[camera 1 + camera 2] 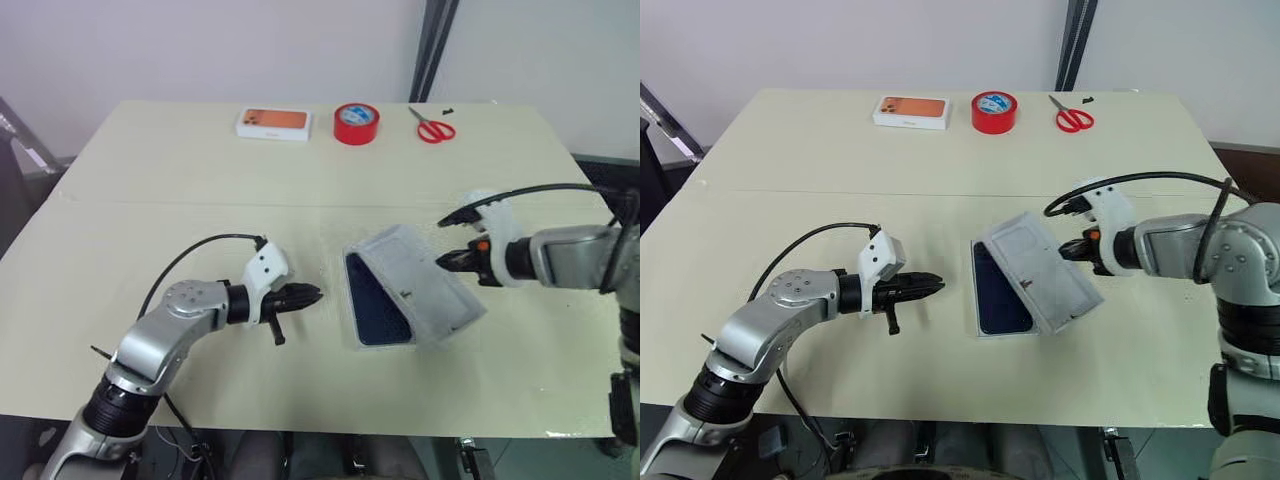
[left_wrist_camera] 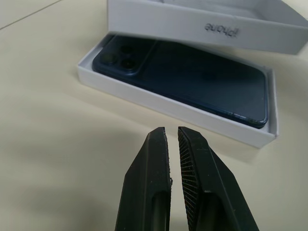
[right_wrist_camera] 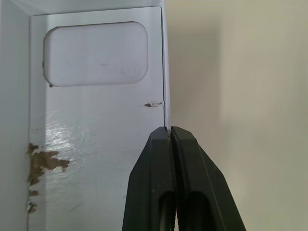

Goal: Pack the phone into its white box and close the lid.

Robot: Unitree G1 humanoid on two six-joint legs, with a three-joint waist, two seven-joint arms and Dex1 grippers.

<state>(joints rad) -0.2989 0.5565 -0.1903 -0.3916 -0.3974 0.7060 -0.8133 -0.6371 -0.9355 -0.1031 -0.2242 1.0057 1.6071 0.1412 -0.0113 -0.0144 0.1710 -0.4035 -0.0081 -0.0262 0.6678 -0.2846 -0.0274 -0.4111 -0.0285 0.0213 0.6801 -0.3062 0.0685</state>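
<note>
Near the table's front edge, the phone (image 1: 378,298) is already laid in the white box (image 2: 120,91), long axis running away from the robot. The lid (image 1: 420,285) is pinched by its far rim in the closed right gripper (image 1: 447,261), tilted just right of the box, so it's still to be swung right and down. The left gripper (image 1: 312,294), shut and empty, is parked just left.

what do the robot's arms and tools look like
Both arms are silver-grey metal with black joint rings. Each wrist carries a white housing with a looping black cable. The left tool and the right tool have two black, tapered, ribbed fingers. The right wrist shows a small orange mark.
</note>
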